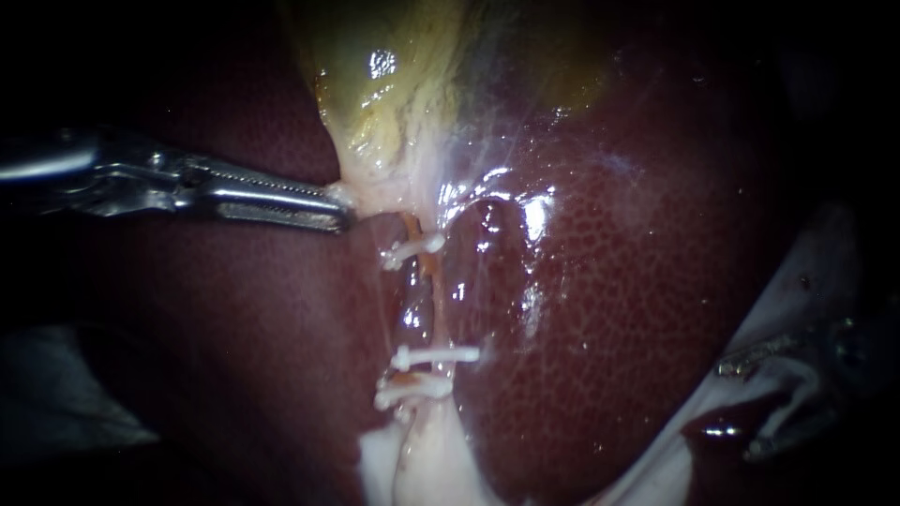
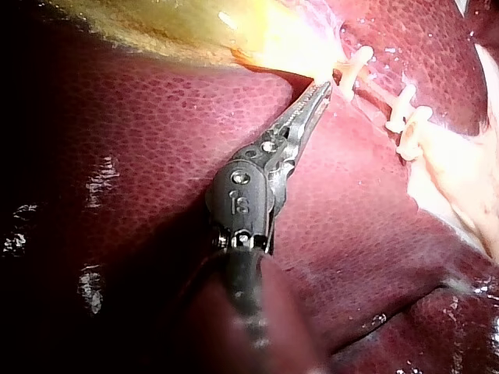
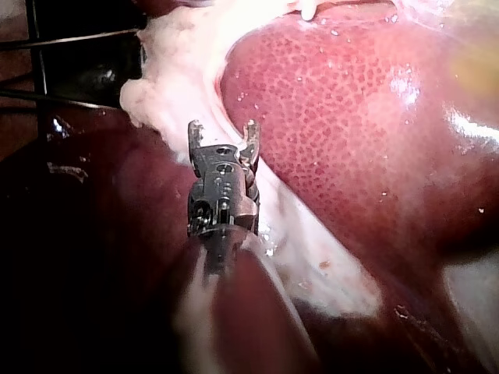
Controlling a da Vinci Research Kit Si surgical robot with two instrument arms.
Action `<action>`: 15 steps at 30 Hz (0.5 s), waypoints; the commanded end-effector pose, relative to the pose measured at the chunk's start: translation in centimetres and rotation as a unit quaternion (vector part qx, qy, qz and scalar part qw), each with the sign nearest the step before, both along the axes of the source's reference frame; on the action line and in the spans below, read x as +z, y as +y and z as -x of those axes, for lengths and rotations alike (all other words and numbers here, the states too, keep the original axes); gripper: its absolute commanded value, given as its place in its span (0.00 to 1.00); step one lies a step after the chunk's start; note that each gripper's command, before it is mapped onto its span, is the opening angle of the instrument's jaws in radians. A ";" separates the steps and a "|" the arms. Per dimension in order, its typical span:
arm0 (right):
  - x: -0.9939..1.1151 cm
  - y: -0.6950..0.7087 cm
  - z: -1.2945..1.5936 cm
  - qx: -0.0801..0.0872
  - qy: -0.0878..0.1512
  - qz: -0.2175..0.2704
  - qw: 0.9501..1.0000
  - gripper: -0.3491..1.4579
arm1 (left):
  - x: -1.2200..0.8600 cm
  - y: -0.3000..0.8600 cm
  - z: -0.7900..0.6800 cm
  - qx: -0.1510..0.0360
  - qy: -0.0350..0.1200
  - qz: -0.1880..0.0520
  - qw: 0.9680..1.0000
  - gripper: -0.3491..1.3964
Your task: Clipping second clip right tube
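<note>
On dark red liver (image 1: 609, 309), left instrument (image 1: 339, 211) jaws pinch the gallbladder (image 1: 394, 94) neck, right instrument (image 3: 222, 128) jaws gape empty, three white clips (image 1: 436, 356) on tube (image 1: 433, 300).

Glossy wet liver (image 1: 656, 281), matt white plastic clips (image 1: 436, 356)

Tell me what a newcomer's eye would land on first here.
Three small white plastic clips cross the thin orange tube running down the middle of the dark red liver. Above them, the left instrument's silver end effector is shut on the pale neck of the yellow-green gallbladder. The right instrument's end effector sits open at the endoscope view's lower right, away from the tube.
</note>
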State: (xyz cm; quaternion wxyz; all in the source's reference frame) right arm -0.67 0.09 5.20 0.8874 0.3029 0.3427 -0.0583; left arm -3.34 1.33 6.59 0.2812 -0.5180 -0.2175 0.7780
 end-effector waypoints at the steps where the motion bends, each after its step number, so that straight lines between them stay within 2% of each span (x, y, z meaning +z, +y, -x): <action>1: 0.00 0.00 0.00 0.000 0.000 0.000 1.000 0.47 | -0.04 0.01 -0.05 0.001 -0.002 -0.001 1.000 0.00; 3: 0.00 0.00 0.00 0.000 0.000 0.000 1.000 0.47 | -0.16 0.05 -0.16 0.004 -0.004 -0.004 1.000 0.00; 6: 0.00 0.00 0.00 0.000 0.000 0.000 1.000 0.47 | -0.42 0.15 -0.37 -0.006 -0.004 -0.009 1.000 0.00; 9: 0.00 0.01 -0.01 -0.001 -0.001 -0.001 1.000 0.47 | -0.69 0.25 -0.56 -0.014 -0.014 0.002 1.000 0.00; 12: 0.00 0.01 -0.02 -0.001 -0.001 -0.001 1.000 0.47 | -0.88 0.28 -0.65 -0.019 -0.018 0.012 1.000 0.00; 15: 0.00 0.01 -0.03 -0.002 -0.001 -0.002 1.000 0.47 | -0.93 0.28 -0.65 -0.019 -0.019 0.014 1.000 0.00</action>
